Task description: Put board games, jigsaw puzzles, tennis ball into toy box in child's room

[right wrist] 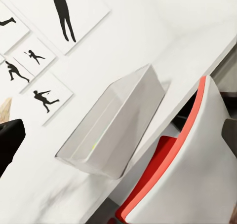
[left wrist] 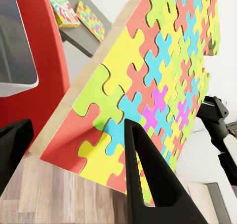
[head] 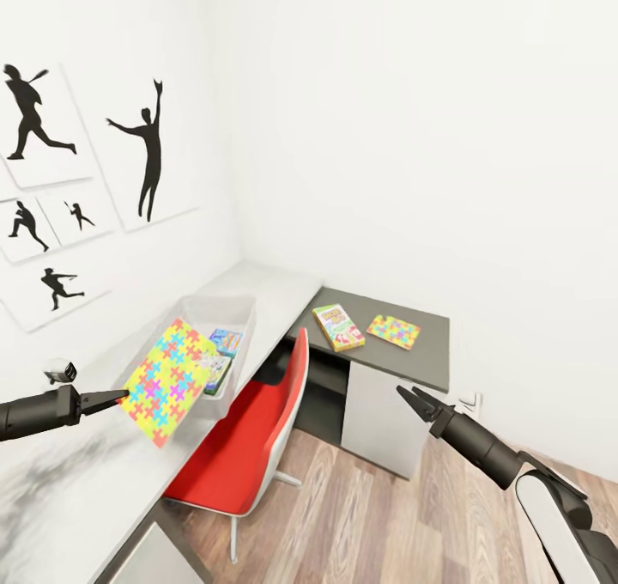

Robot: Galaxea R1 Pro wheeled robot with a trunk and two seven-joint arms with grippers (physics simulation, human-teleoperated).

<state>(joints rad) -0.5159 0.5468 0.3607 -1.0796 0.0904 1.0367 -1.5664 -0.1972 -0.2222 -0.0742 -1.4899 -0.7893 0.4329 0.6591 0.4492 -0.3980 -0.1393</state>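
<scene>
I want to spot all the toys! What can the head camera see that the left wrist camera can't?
Head view alone: the toy box with two games already inside, the wall pictures, and the left gripper pinching the puzzle by its edge next to the box. Left wrist view alone: a close look at the wooden side of that puzzle and one black finger lying across its face. Both share the held puzzle, the red chair, the right gripper and, on the grey desk, a board game and second puzzle.
</scene>
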